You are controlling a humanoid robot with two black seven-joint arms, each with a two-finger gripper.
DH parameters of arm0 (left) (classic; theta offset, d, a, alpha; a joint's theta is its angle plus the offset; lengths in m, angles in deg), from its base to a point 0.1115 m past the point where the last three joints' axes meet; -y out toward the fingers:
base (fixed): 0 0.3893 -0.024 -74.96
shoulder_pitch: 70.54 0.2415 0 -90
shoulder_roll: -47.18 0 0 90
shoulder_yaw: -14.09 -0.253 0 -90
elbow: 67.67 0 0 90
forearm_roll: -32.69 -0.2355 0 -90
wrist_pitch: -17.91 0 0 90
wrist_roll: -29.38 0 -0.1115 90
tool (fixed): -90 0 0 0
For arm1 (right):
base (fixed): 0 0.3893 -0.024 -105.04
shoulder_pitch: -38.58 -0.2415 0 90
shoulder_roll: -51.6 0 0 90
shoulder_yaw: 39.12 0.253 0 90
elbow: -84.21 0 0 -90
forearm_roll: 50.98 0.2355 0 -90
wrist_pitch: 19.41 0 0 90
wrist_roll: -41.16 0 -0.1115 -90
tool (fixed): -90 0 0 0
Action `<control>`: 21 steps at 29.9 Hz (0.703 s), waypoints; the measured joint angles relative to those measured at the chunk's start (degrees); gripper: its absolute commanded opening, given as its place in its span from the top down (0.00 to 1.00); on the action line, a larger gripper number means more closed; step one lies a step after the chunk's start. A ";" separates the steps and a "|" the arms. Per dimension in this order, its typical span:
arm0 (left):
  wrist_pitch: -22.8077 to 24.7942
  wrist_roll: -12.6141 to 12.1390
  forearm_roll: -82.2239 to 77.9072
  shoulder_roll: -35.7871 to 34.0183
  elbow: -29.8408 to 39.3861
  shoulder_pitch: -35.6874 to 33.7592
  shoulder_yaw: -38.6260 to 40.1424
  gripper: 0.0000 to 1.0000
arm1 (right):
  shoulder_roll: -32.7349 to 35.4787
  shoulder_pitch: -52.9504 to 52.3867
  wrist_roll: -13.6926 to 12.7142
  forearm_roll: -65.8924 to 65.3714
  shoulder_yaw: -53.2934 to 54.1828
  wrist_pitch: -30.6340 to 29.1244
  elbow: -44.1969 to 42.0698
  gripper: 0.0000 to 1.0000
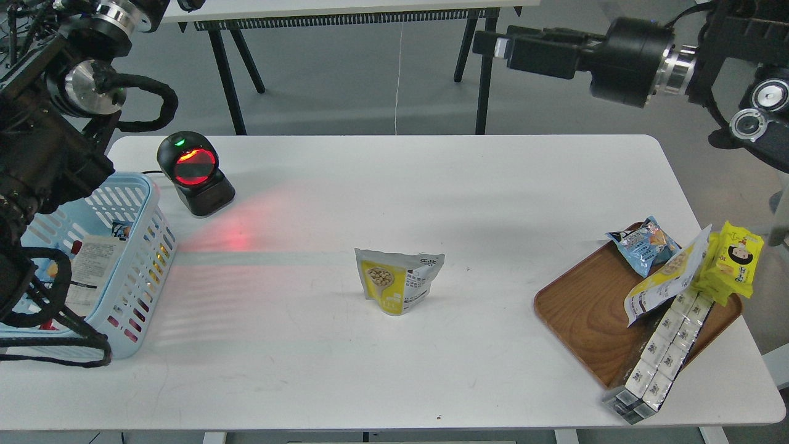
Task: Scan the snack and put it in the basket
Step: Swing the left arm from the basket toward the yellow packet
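The snack (398,280) stands upright alone near the middle of the white table (382,185), with its yellow front turned toward me. Nothing touches it. The basket (138,203) sits at the left edge of the table, partly hidden behind my left arm, and some packets already lie inside. The scanner (194,172) stands just beside the basket, at its far right, and its window glows red; a red light falls on the table in front of it. My right gripper (493,44) hangs high above the far edge, well apart from the snack; I cannot tell how wide it is. My left gripper is out of view. On the right the wooden tray (585,308) holds other packets.
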 measured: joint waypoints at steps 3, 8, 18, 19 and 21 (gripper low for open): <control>0.00 -0.15 -4.71 -0.78 0.02 -1.78 -2.88 0.00 | -0.43 0.42 0.00 9.70 -0.05 0.47 -2.52 0.02; 0.01 -0.25 -14.47 -2.84 2.24 -3.92 -3.83 0.00 | -1.21 2.51 0.01 26.08 0.09 0.45 -7.98 0.01; 0.00 -0.63 -36.45 -9.76 28.37 -4.67 -3.96 0.00 | -3.15 6.65 0.01 53.21 1.67 -1.50 -16.62 0.01; 0.01 -0.65 -39.33 -10.19 31.40 -4.57 -3.97 0.00 | -3.23 7.11 0.01 55.87 2.10 -2.03 -17.56 0.01; 0.01 -0.66 -45.08 -11.03 36.72 -4.31 -3.97 0.00 | -3.83 7.99 0.01 61.39 2.91 -3.10 -20.13 0.01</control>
